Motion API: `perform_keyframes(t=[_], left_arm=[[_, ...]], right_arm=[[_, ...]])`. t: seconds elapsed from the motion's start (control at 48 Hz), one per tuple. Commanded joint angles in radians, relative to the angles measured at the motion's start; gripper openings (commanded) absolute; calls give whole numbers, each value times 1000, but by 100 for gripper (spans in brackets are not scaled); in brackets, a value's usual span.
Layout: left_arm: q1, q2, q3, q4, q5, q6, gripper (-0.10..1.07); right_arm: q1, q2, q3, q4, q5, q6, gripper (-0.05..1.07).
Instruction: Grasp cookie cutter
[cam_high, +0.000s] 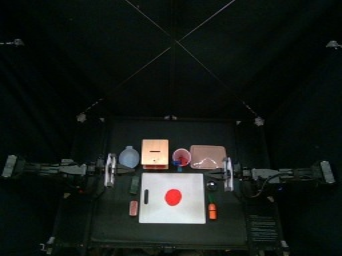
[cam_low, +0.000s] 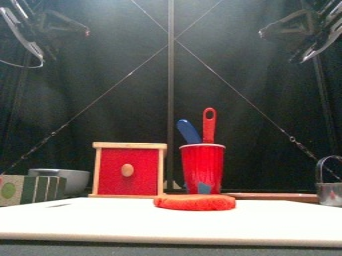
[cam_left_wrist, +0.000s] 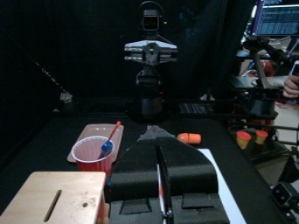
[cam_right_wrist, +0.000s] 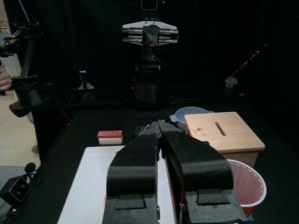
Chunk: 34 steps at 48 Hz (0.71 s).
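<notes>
Left hand (cam_left_wrist: 162, 140) and right hand (cam_right_wrist: 160, 130) both clenched on nothing, raised above tabletop (cam_high: 112, 222). Orange cookie cutter (cam_high: 211, 211) well below right hand, just beside white mat (cam_high: 195, 214).

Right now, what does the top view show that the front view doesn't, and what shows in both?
Only the top view shows a small orange piece by the white mat. Only the front view shows utensils standing upright. Both share the red cup, wooden box and red disc.
</notes>
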Motion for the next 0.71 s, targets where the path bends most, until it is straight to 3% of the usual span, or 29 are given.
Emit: perform_keyframes(t=[0.0, 0.208, 0.333, 0.542, 0.688], left_arm=[[46, 26, 9, -6, -3, 2, -3], [52, 49, -2, -12, -6, 3, -1], [52, 58, -3, -12, -6, 3, -1], [52, 58, -3, -14, -6, 5, 0], [52, 58, -5, -12, -6, 6, 0]], right_arm=[[-15, 31, -3, -3, 3, -2, -3], [-23, 137, -55, 14, 144, 9, 5], [-37, 212, -140, 52, 405, 8, 6], [-63, 253, -256, 75, 976, 11, 6], [-72, 249, -268, 66, 1147, 34, 9]])
